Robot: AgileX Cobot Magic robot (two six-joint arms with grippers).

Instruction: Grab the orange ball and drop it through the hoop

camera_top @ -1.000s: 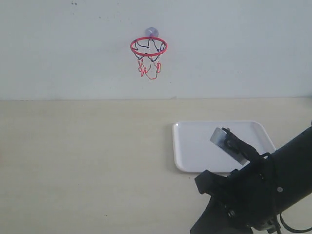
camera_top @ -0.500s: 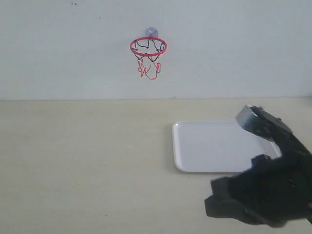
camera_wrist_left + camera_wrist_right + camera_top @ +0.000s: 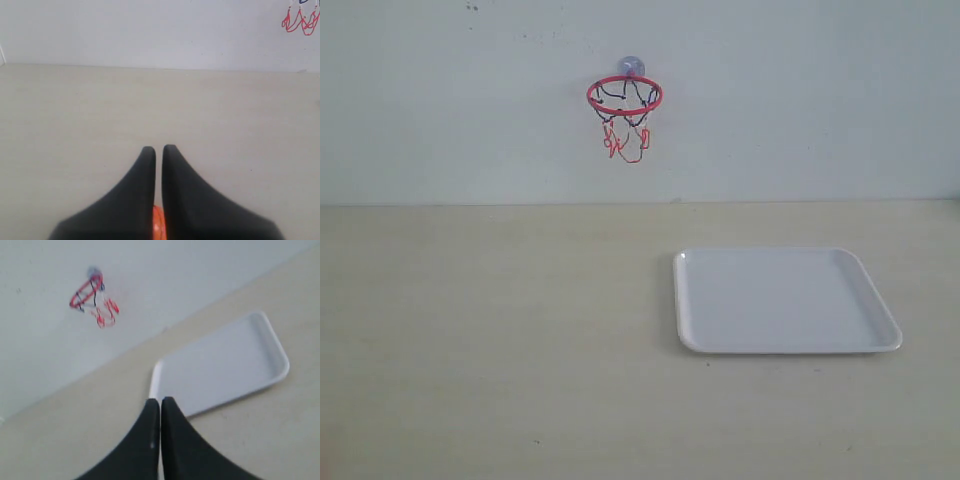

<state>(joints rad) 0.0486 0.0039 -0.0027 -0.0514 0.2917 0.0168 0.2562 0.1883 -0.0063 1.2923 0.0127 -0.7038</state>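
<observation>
The hoop (image 3: 625, 96) hangs on the pale wall (image 3: 800, 100) in the upper middle of the exterior view, its red ring level, the black-and-red net dangling below it and the clear suction cup just above the ring's back edge. Below it the light wooden table (image 3: 500, 330) fills the lower half of the frame, and a white tray (image 3: 780, 300) lies flat on it at the right centre, well apart from the hoop. Neither arm appears in that view. In the left wrist view the left gripper (image 3: 155, 148) hovers over bare tabletop with its two black fingers (image 3: 135, 200) pressed nearly together, only a thin slit between them. Deep in that slit, near the fingers' base, a sliver of the orange ball (image 3: 157, 226) shows; whether it touches the fingers cannot be told. The red loops of the net are visible against the wall beyond. In the right wrist view the right gripper (image 3: 160, 400) is clenched too, tips meeting and holding nothing, well short of the tray, with the hoop on the wall beyond.
</observation>
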